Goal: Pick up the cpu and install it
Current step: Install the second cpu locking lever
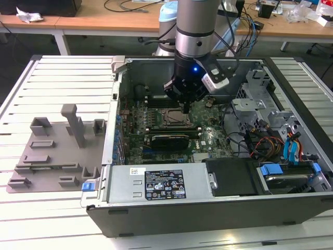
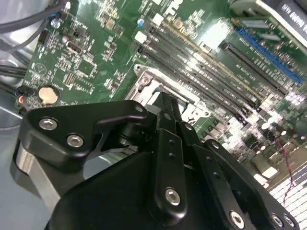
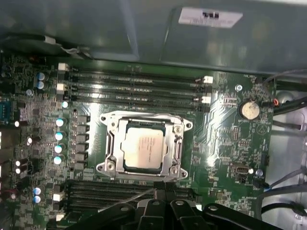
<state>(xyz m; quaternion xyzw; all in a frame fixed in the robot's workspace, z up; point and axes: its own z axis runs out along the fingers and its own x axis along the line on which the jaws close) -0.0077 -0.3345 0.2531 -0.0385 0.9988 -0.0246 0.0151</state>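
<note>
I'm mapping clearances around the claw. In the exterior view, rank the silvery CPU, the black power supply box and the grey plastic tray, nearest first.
1. The silvery square CPU sits in the socket directly under the claw.
2. The black power supply box, toward that view's lower right.
3. The grey plastic tray, outside the case at that view's far left.

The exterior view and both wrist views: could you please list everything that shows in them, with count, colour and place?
Open computer case: one, grey metal, on the slatted white table.
Green motherboard: one, inside the case.
Square metal-framed socket: one, mid-board.
Silvery-white square cpu: one, lying in the socket.
Grey plastic tray: one, at the exterior view's left of the case.
Wooden desks: behind.
Robot arm: one, silver; black claw low over the socket's edge.
</note>
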